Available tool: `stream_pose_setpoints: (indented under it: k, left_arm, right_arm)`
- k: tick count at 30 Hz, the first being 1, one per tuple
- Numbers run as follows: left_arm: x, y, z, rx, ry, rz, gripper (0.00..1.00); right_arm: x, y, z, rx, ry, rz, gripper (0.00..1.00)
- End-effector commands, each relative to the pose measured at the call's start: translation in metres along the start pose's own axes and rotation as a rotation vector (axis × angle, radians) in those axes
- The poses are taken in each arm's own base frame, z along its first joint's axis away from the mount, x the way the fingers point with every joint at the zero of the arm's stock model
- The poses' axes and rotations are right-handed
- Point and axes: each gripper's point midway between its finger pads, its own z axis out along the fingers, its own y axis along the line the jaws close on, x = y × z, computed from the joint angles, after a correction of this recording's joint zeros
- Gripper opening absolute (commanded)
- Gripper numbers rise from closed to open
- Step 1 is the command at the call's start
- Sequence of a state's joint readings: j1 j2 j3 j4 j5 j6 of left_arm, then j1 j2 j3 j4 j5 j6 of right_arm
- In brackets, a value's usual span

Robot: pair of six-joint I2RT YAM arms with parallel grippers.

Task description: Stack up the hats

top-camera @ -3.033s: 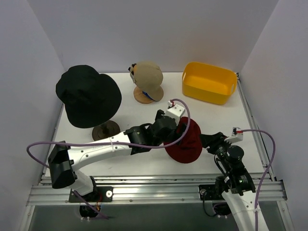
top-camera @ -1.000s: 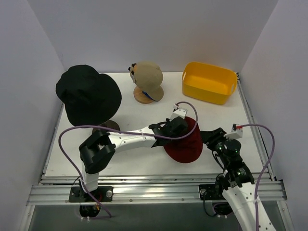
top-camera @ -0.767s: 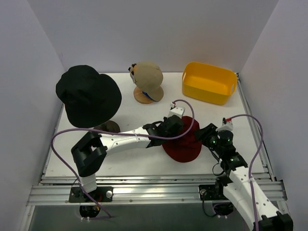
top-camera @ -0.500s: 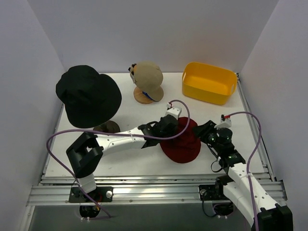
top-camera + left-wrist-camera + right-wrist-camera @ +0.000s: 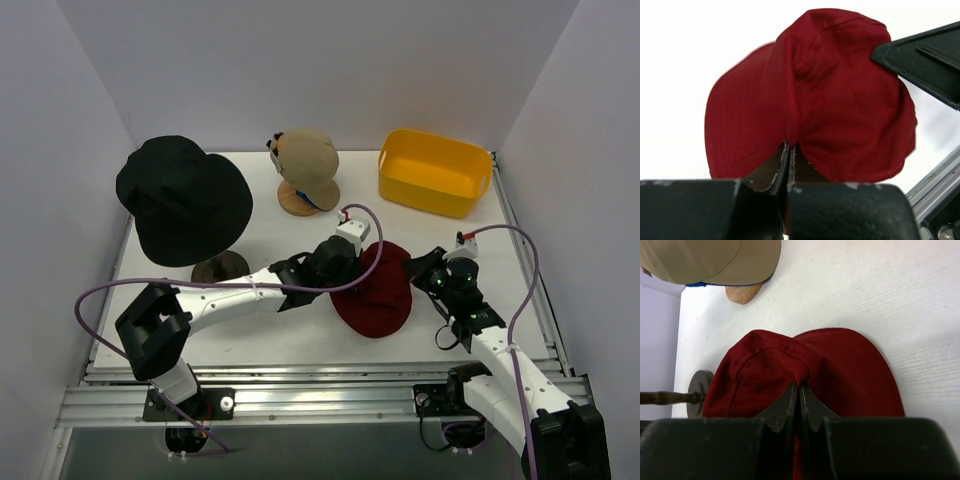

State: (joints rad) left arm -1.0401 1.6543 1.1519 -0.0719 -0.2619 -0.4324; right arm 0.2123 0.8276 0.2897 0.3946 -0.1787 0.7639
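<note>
left hand [image 5: 789,148] and right hand [image 5: 800,388] each pinch dark red cap [image 5: 380,305], 4 o'clock on tabletop [image 5: 300,336], unstacked. tan cap [image 5: 310,152] at 12 o'clock covers blue cap [image 5: 727,285]; black bucket hat [image 5: 183,200] at 10 o'clock, apart.

red hat [image 5: 840,100]: matt cloth w/ stitching; yellow bin [image 5: 430,198]: glossy plastic
</note>
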Motion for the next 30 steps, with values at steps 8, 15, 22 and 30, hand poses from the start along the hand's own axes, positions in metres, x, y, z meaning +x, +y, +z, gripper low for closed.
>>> stream_pose_setpoints:
  k: [8, 15, 22, 30]
  left_arm:
    - [-0.055, 0.021, -0.037, 0.040, -0.157, -0.111, 0.02]
    - [-0.059, 0.030, -0.056, 0.052, -0.148, -0.111, 0.04]
    - [-0.069, 0.017, -0.075, 0.131, -0.163, -0.101, 0.39]
    - [-0.061, -0.006, -0.064, 0.184, -0.091, 0.005, 0.53]
  right_arm:
    - [-0.070, 0.034, -0.025, 0.043, -0.179, -0.047, 0.00]
    - [-0.075, 0.050, -0.032, 0.000, -0.172, -0.042, 0.00]
    - [-0.062, 0.068, -0.032, -0.105, -0.101, -0.088, 0.00]
    - [-0.027, 0.078, -0.015, -0.234, 0.081, -0.238, 0.00]
